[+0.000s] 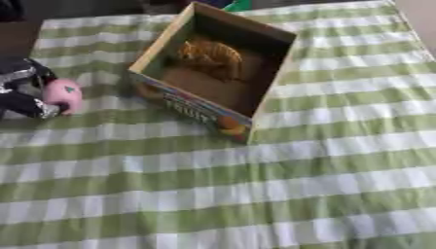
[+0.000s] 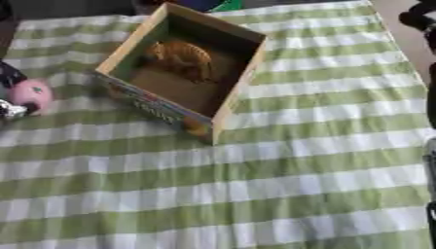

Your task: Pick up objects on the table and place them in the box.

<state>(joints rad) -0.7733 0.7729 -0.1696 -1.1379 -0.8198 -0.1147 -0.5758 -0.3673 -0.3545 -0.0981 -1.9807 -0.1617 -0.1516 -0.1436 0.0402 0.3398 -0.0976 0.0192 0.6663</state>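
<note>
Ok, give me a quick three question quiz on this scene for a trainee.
1. True or false: the box is empty.
2. What is the left robot hand holding: A) a pink object, B) a blue cup, C) nothing?
3. Fill in: the tablecloth is checked green and ____.

Key:
1. False; an orange-brown object lies inside.
2. A; the pink object is beside the box's left.
3. White.
</note>
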